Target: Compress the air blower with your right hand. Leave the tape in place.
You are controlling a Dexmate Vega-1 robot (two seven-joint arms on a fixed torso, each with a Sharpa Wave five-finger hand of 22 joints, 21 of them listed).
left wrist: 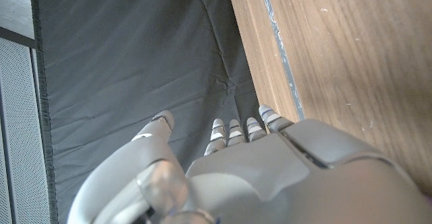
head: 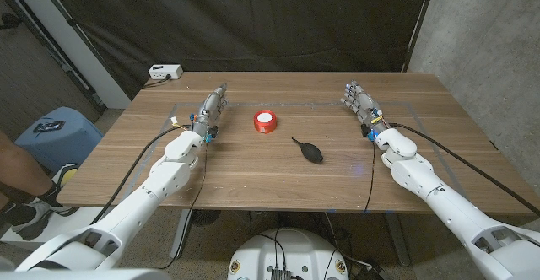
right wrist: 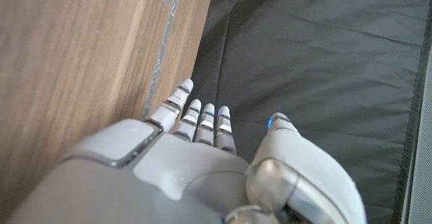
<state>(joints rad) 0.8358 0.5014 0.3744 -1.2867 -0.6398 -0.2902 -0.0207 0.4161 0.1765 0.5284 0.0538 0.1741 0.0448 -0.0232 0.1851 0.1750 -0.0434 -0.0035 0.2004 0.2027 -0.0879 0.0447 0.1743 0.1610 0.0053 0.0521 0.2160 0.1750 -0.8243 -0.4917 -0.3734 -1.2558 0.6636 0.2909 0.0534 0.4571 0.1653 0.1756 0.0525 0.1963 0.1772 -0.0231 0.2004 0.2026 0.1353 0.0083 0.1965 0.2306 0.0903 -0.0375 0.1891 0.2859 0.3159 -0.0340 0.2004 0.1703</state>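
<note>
A black air blower [head: 309, 151] lies on the wooden table [head: 253, 170] near the middle, its nozzle pointing back and left. A red roll of tape [head: 265, 121] with a white core sits behind it and to the left. My right hand [head: 360, 104] hovers edge-down above the table's right side, well to the right of the blower, fingers straight and holding nothing; the right wrist view shows its fingers [right wrist: 202, 119] extended toward the far edge. My left hand [head: 213, 110] hovers left of the tape, fingers [left wrist: 236, 129] straight and empty.
A white power strip [head: 164, 72] sits at the table's back left corner. Black curtain hangs behind the table. A blue container [head: 55, 132] and a person's leg [head: 17, 166] are on the floor at the left. Thin tape lines mark the tabletop.
</note>
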